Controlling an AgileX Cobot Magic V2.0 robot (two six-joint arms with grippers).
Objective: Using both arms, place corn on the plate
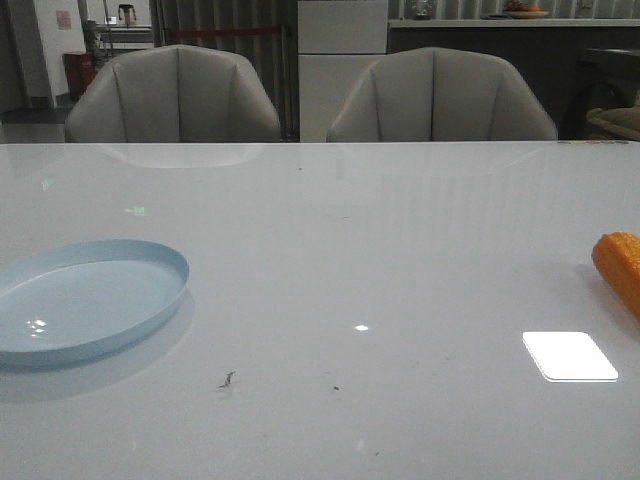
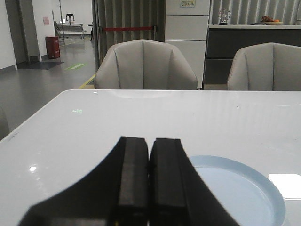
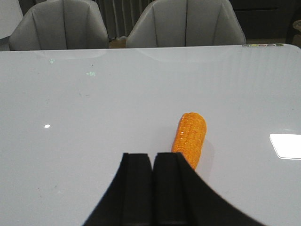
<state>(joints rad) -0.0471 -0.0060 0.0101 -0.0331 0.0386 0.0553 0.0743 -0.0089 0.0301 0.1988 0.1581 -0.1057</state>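
Front view first — I see the plate (image 1: 85, 300) at the lower left of the frame, flat on the white tabletop (image 1: 380, 260), pale blue, nothing in it. The corn (image 1: 620, 268) sits at the far right edge, cut off by the frame, lying on the tabletop well apart from the plate. Two grey chairs (image 1: 175, 95) stand behind the tabletop along the top of the frame. A bright rectangular light reflection (image 1: 570, 356) shows at the lower right, near the corn. A small dark speck (image 1: 227, 379) lies on the tabletop right of the plate. Neither arm shows in this view.

Left wrist view: I read the left tool (image 2: 149, 181) as nearly closed, its two black fingers (image 2: 133, 181) close together with a small gap and nothing between them. The plate (image 2: 270, 197) sits at the lower right of that frame, partly hidden behind the tool. I can't tell the tool's height over the tabletop.

Right wrist view: the right tool (image 3: 151, 188) is also mostly closed with nothing held, fingers (image 3: 136, 188) slightly apart. The corn (image 3: 190, 136) lies just right of frame centre — its near end goes behind the right-hand finger, its rounded far end points up the frame. Whether the tool touches the corn I can't tell.
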